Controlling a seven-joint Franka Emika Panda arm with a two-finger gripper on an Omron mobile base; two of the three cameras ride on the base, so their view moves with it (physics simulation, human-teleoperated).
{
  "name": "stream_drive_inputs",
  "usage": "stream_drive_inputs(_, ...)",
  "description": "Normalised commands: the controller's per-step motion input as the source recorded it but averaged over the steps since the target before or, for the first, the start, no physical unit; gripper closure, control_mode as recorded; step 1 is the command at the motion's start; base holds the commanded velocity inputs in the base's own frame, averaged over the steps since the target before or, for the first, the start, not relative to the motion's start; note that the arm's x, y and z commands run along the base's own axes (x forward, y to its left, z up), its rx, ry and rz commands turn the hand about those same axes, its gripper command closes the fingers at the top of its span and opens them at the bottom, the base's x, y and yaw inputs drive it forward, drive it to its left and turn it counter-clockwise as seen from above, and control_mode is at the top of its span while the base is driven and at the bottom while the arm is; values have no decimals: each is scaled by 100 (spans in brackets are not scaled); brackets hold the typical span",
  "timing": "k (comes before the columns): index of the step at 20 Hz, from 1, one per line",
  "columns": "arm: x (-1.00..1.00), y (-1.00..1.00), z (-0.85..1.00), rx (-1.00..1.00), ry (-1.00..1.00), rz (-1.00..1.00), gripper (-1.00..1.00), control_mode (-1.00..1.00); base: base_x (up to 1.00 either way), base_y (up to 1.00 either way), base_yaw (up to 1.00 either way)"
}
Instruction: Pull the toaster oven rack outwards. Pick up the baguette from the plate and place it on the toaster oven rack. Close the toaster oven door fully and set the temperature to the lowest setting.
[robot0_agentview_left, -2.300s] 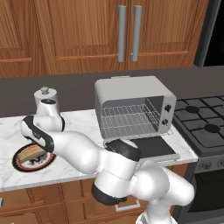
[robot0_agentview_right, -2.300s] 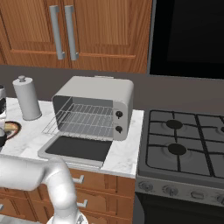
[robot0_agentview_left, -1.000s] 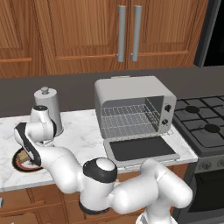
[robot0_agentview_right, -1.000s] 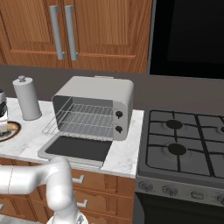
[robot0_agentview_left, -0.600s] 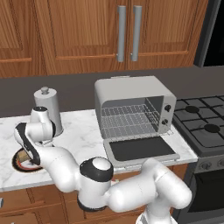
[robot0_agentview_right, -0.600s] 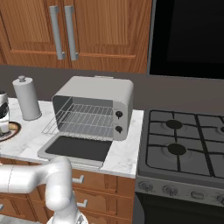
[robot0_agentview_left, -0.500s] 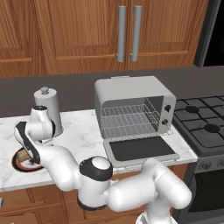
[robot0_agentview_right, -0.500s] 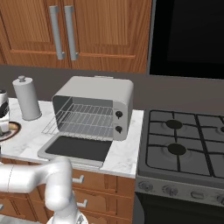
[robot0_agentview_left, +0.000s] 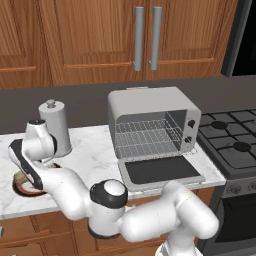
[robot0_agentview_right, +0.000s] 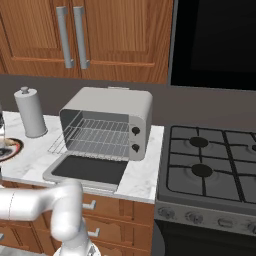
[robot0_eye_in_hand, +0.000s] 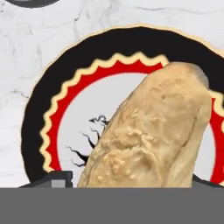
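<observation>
The baguette (robot0_eye_in_hand: 151, 131) lies on the plate (robot0_eye_in_hand: 39, 113), at the left end of the counter (robot0_agentview_left: 95, 155), well apart from the toaster oven (robot0_agentview_left: 150, 107). In the hand view it sits directly ahead of the gripper, its near end dropping out of sight at the bottom edge of the picture, where the finger tips stand. Its long axis runs from lower left to upper right in that view, the far rounded end reaching over the red and black rim.

One dark finger tip (robot0_eye_in_hand: 57, 178) shows low on the left side of the bread, and a sliver of dark shows low on the right as well, so the jaws seem to straddle the loaf across its width. They stand wide apart; whether the pads already touch the crust cannot be told from these pictures, and nothing shows the bread lifted off the plate.

In the left base view the hand (robot0_agentview_left: 37, 150) hangs over the plate beside the grey canister (robot0_agentview_left: 55, 125). The oven door (robot0_agentview_left: 160, 170) lies flat open and the rack (robot0_agentview_left: 147, 137) rests inside, its front edge seeming to reach just past the opening.

The step in hand looks like the pick-up: the jaws need to close square across the loaf's short axis.
</observation>
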Motion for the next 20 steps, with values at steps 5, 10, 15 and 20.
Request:
stream_drive_inputs(5, -59, 2, 47, 0, -46, -2, 100, -100, 0, 0, 0)
stream_drive_inputs(10, -43, -29, 75, 4, -22, 0, 100, -100, 0, 0, 0)
stream_drive_inputs(15, -57, -80, 80, 13, 0, 0, 100, -100, 0, 0, 0)
stream_drive_inputs(20, -53, -98, 73, 10, 0, -1, 100, -100, 0, 0, 0)
